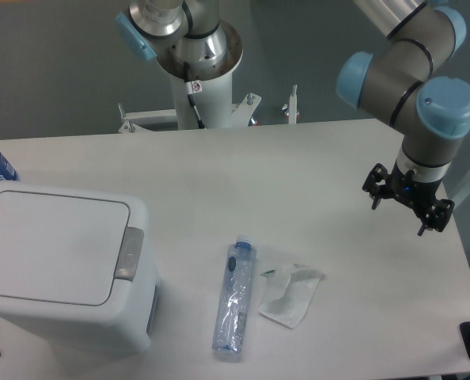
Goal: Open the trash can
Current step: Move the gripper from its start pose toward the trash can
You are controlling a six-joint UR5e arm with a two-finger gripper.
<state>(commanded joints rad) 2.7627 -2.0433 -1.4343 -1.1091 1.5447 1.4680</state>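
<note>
- The trash can (61, 265) sits lid-down at the bench's (298, 174) left front, well apart from the gripper (403, 207) hovering far right.
- Jaws spread, holding nothing.
- Can's left edge is cut off.

Single fixed cam, high & opposite arm base, looks down at whole table (314, 166), mid distance.

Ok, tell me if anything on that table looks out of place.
A clear plastic bottle lies on its side beside a crumpled white wrapper, both loose on the table right of the closed trash can. Nothing looks spilled.
</note>
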